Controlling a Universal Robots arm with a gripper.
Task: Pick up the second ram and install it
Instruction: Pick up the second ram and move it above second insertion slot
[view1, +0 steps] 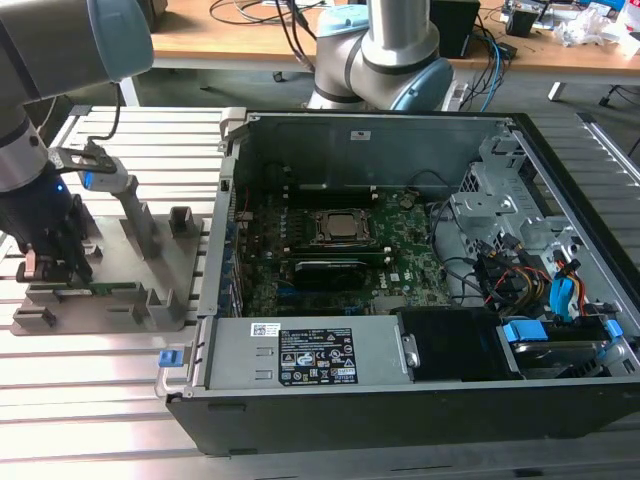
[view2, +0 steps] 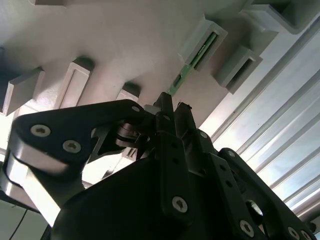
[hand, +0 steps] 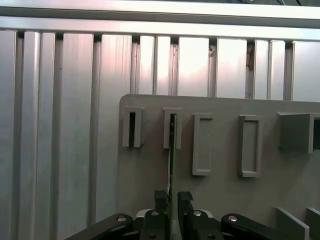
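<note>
- Looking over the exterior view, I log the slatted metal table (view1: 100, 395) first; everything stands on it.
- The open computer case (view1: 300, 400) takes up the exterior view's right, with the motherboard (view1: 330, 270) lying flat inside.
- The arm (view1: 40, 60) comes in at the exterior view's left and reaches down, well apart from the case.
- The gray fixture plate (view1: 185, 290) lies just beside the case on the exterior view's left and carries several upright slotted blocks.
- The gripper (view1: 60, 270) is low over that plate; in both wrist views it (hand: 171, 195) sits astride a thin green board edge (view2: 175, 106).
- I cannot tell whether it is clamped on the board or merely set around it.
- The second ram (hand: 170, 165) stands on edge on the fixture plate, its far end seated in one slotted block (hand: 172, 127); the second wrist view shows the same green stick (view2: 192, 62) running from that block toward the gripper.
</note>
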